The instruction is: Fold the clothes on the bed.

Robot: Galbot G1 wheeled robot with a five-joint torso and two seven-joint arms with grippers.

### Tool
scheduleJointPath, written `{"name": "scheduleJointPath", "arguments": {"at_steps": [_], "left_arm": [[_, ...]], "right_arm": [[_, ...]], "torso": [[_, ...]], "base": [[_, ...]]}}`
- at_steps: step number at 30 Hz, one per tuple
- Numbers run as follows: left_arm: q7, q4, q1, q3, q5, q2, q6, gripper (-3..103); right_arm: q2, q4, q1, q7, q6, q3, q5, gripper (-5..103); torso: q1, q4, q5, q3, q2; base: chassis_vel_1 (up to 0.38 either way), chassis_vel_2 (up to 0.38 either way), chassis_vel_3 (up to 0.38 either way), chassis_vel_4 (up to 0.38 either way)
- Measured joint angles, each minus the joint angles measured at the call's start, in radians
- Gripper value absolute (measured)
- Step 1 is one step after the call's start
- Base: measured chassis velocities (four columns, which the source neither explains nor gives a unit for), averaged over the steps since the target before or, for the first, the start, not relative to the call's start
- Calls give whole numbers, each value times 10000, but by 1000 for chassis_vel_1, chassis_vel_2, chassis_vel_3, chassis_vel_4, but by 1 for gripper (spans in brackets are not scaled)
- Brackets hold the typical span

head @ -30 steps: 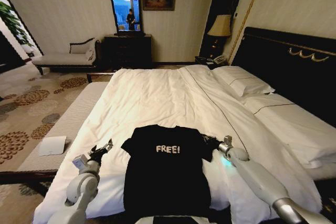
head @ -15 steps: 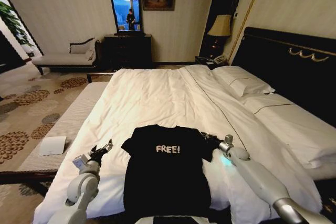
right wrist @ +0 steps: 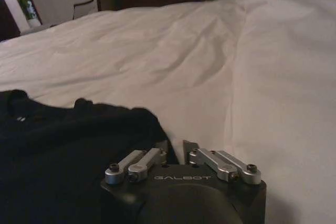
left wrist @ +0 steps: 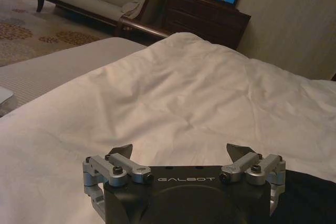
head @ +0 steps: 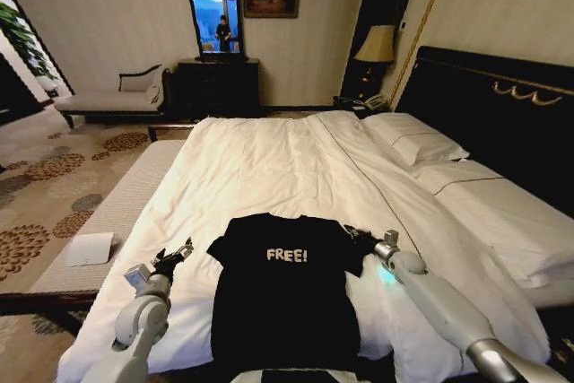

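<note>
A black T-shirt [head: 282, 298] with white "FREE!" lettering lies flat, chest up, on the near end of the bed [head: 269, 154], over the white duvet. My left gripper [head: 179, 251] rests on the duvet a short way off the shirt's left sleeve; in the left wrist view my left gripper [left wrist: 182, 150] stands open with only sheet between its fingers. My right gripper [head: 352, 235] sits at the edge of the shirt's right sleeve. In the right wrist view my right gripper [right wrist: 176, 146] has its tips drawn almost together, with the sleeve [right wrist: 131, 124] lying against one finger.
White pillows [head: 417, 141] and a dark headboard [head: 502, 114] line the right side. A striped bench [head: 108, 217] with a white pad [head: 90, 248] runs along the bed's left. A chaise [head: 112, 96], a dresser [head: 218, 85] and a lamp [head: 377, 47] stand by the far wall.
My right gripper has crept slightly closer to the shirt's right sleeve. The left arm and the shirt have not moved.
</note>
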Motion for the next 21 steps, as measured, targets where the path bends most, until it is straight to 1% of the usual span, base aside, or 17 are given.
{"name": "scheduleJointPath", "arguments": {"at_steps": [2,4,8,9,10,11,13,15,16,17,18,19,20,21], "left_arm": [[3,1,12,-38,-9,1,-14,100],[3,1,24,-48,-10,-4,-17,100],[7,0,48,-57,-11,-42,-37,100],[7,0,48,-57,-11,-42,-37,100],[9,0,48,-57,-10,-56,-40,100],[8,0,48,-57,-7,-61,-42,100],[9,-4,56,-54,8,-82,-46,100],[9,-4,56,-54,8,-82,-46,100],[8,-7,58,-53,17,-92,-48,100],[8,-13,64,-51,26,-105,-49,100],[7,-19,71,-47,34,-118,-50,100],[6,-34,82,-42,46,-131,-51,100],[6,-34,82,-42,46,-131,-51,100],[4,-46,90,-39,53,-142,-51,100]], "right_arm": [[-11,-72,99,-272,-274,25,1,29],[-12,-100,141,-354,-361,35,-6,29],[-13,-241,276,-458,-514,36,-144,51],[-13,-241,276,-458,-514,36,-144,51],[-12,-268,286,-492,-520,34,-180,56],[-12,-287,291,-518,-521,34,-215,56],[-13,-367,303,-652,-519,36,-377,67],[-13,-367,303,-652,-519,36,-377,67],[-13,-403,304,-719,-504,45,-430,71],[-12,-435,304,-804,-477,58,-485,66],[-14,-452,304,-878,-450,69,-513,66],[-17,-465,303,-956,-406,77,-536,56],[-17,-465,303,-956,-406,77,-536,56],[-21,-475,304,-1011,-373,81,-548,50]], "torso": [[0,1,-1,0,0],[0,2,-1,0,0],[0,1,-1,0,0],[0,1,-1,0,0],[0,2,-1,0,0],[0,2,-1,0,0],[-1,1,-1,0,0],[-1,1,-1,0,0],[0,1,-1,0,0],[0,1,-1,0,0],[0,1,-1,0,0],[0,1,-1,0,0],[0,1,-1,0,0],[-1,1,-1,0,0]], "base": [[0,0,0,0],[0,0,0,0],[0,0,0,0],[0,0,0,0],[0,0,0,0],[0,0,0,0],[0,0,0,0],[0,0,0,0],[0,0,0,0],[0,0,0,0],[0,0,0,0],[0,0,0,0],[0,0,0,0],[0,0,0,0]]}}
